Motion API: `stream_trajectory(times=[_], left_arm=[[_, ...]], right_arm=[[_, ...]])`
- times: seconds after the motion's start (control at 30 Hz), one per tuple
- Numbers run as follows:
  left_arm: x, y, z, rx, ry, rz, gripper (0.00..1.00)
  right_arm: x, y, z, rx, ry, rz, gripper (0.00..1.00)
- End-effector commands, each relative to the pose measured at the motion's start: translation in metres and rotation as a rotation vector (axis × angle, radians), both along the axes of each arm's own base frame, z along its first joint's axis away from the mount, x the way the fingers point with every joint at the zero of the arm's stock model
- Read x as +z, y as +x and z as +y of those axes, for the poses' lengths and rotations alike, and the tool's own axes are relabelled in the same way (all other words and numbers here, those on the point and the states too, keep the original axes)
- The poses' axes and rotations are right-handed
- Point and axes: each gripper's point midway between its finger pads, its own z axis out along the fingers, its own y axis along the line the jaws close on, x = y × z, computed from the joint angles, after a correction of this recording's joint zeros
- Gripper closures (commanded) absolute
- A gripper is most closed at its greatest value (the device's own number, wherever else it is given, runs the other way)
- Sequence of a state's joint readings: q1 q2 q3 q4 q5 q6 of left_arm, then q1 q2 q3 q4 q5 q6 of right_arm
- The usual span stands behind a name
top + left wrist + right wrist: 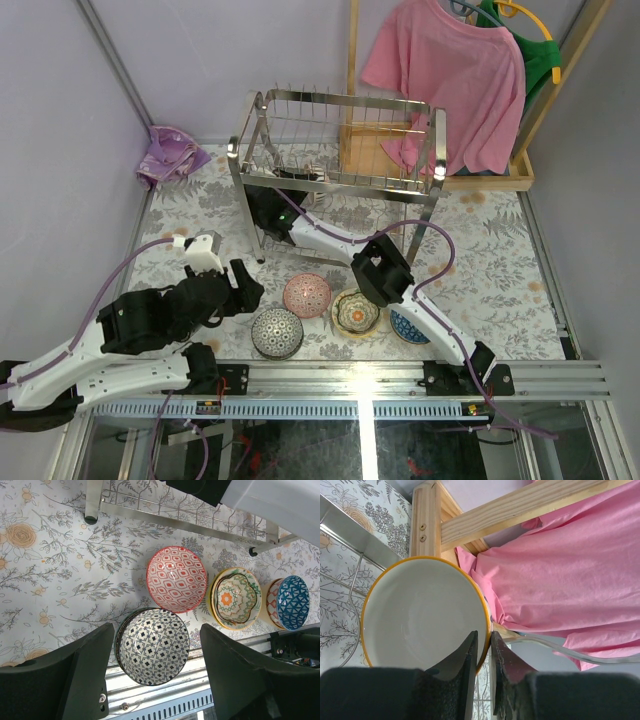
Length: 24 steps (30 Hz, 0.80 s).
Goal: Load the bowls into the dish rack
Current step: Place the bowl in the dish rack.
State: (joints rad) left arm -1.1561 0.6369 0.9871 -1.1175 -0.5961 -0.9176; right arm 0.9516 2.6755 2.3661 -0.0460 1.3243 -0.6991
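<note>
The steel dish rack (340,150) stands at the back middle of the table. My right gripper (482,636) reaches into its lower tier (272,200) and is shut on the rim of a white bowl with a yellow edge (420,615), held on edge. Bowls, some of them stacked, rest near the front edge: black-and-white (155,647), red (176,578), yellow-green (235,598) and blue (292,602). My left gripper (156,630) hovers open above the black-and-white bowl (277,332), holding nothing.
A wooden-framed stand with a pink shirt (450,70) stands behind the rack on the right. A purple bag (170,150) lies at the back left. The metal rail (400,380) runs along the front edge, just past the bowls.
</note>
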Motion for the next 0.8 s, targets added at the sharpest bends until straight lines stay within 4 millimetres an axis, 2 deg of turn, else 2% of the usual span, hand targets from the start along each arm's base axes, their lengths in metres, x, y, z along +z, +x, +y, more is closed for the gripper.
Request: stream_trajectory(times=[0.0, 0.37, 0.6, 0.77], left_arm=[[0.015, 0.004, 0.000, 0.020, -0.036, -0.034, 0.30], [0.015, 0.003, 0.002, 0.019, -0.049, -0.035, 0.30], [0.015, 0.002, 0.003, 0.020, -0.056, -0.037, 0.30], [0.017, 0.002, 0.004, 0.020, -0.057, -0.040, 0.30]], right_arm=[[-0.148, -0.035, 0.053, 0.361, -0.307, 0.386, 0.83], [-0.161, -0.053, 0.069, 0.406, -0.343, 0.401, 0.80], [-0.154, -0.066, 0.090, 0.436, -0.269, 0.392, 0.78], [-0.156, -0.076, 0.093, 0.434, -0.251, 0.399, 0.84]])
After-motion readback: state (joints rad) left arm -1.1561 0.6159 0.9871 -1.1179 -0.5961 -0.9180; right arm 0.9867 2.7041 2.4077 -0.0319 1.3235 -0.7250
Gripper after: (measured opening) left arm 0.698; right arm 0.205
